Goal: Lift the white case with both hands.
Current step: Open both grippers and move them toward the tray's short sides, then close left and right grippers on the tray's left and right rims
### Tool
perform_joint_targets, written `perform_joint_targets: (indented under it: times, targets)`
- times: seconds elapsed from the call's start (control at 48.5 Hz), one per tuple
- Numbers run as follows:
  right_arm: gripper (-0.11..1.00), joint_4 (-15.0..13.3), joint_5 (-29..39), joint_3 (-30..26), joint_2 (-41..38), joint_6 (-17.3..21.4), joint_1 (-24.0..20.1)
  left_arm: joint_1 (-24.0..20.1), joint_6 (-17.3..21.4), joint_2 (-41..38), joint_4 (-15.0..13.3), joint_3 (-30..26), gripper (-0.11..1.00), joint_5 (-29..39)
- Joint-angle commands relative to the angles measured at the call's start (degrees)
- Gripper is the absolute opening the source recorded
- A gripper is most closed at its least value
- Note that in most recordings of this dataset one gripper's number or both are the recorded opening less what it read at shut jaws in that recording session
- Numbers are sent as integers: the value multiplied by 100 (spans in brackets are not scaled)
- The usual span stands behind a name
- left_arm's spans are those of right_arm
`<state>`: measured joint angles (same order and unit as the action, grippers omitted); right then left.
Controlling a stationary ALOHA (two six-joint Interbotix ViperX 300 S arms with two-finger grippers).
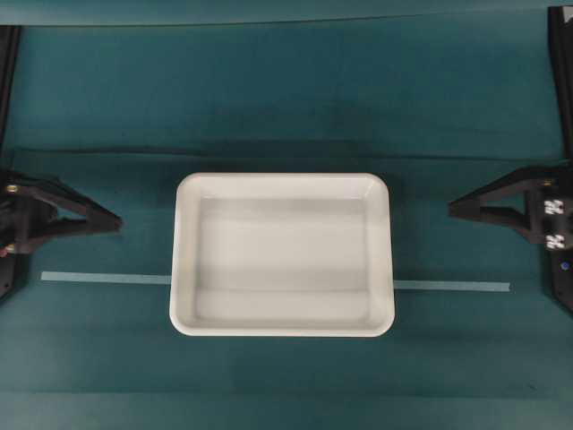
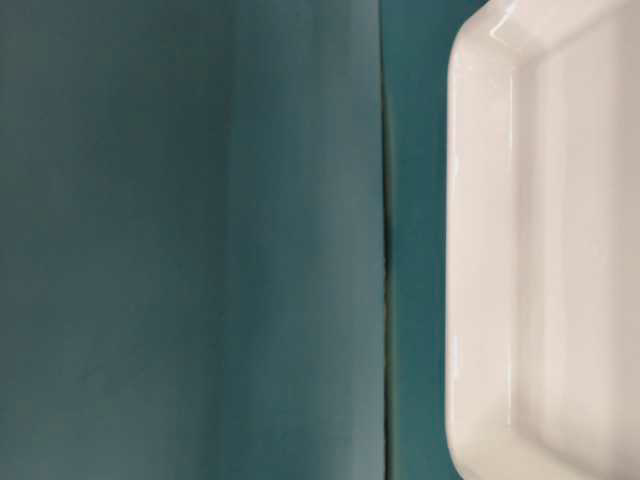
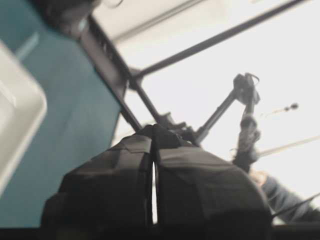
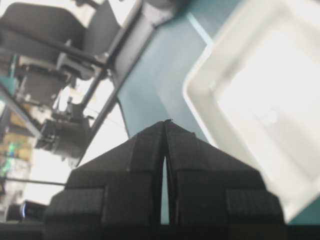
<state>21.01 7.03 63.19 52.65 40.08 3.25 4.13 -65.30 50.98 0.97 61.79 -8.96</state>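
The white case (image 1: pixel 282 255) lies flat in the middle of the teal table, its rim also showing in the table-level view (image 2: pixel 480 250), at the left of the left wrist view (image 3: pixel 17 115) and at the right of the right wrist view (image 4: pixel 250 100). My left gripper (image 1: pixel 116 221) is moving in the air well above the table's left side, shut and holding nothing, its tips pointing at the case from a short way off. At the right edge my right gripper (image 1: pixel 453 208) is likewise shut with nothing in it, clear of the case's right rim. Both sets of tips meet in the wrist views (image 3: pixel 152 131) (image 4: pixel 165 124).
A thin pale tape strip (image 1: pixel 452 287) runs across the table under the case. A fold in the teal cloth (image 2: pixel 385 250) runs beside the case. Black frame posts (image 1: pixel 560 81) stand at the table's far corners.
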Motion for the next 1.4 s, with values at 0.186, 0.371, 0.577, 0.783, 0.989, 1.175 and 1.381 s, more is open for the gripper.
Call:
perform_joint_targets:
  times: [0.186,0.371,0.577,0.783,0.989,1.175,1.381]
  targets:
    - [0,26,0,316,-765,1529,62,18,-1020,-976,18,88,-3,53]
    - [0,9,-185,571,-870,1828,44,79,-1266,-1195,18,431,-3,334]
    - [4,9,-360,686,-1055,1828,44,62,-1222,-1222,35,677,6,387]
    - [47,9,-712,650,-1547,1811,-158,44,-1204,-1485,35,668,58,413]
    - [92,-105,-1863,738,-2435,1828,-659,44,-1116,-1978,70,738,97,220]
    - [93,-79,-2795,791,-3305,1986,-905,-141,-817,-2391,70,932,95,-861]
    - [93,-70,-3911,1046,-3981,2285,-949,-404,-650,-2944,70,1081,95,-1380]
